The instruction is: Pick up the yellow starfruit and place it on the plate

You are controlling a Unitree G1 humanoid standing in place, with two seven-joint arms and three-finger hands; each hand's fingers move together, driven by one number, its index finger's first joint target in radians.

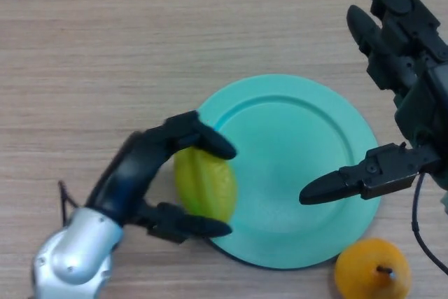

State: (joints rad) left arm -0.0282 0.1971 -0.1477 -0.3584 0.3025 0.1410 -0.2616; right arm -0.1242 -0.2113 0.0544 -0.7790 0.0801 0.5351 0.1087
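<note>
Left robot hand [136, 173] curled around yellow starfruit [205, 183] over plate [308, 138] edge; right robot hand [399, 68] spread wide

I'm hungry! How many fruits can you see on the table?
2. The yellow starfruit is in the left hand, over the plate's left edge. The orange fruit sits on the table by the plate's lower right rim. None look hidden.

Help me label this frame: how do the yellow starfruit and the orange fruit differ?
The yellow starfruit is greenish-yellow, ridged and elongated; the orange fruit is orange, round and has a dark stem. The starfruit is clasped in the left hand over the teal plate's left rim; the orange fruit sits untouched on the table beside the plate. Both are fruit.
</note>
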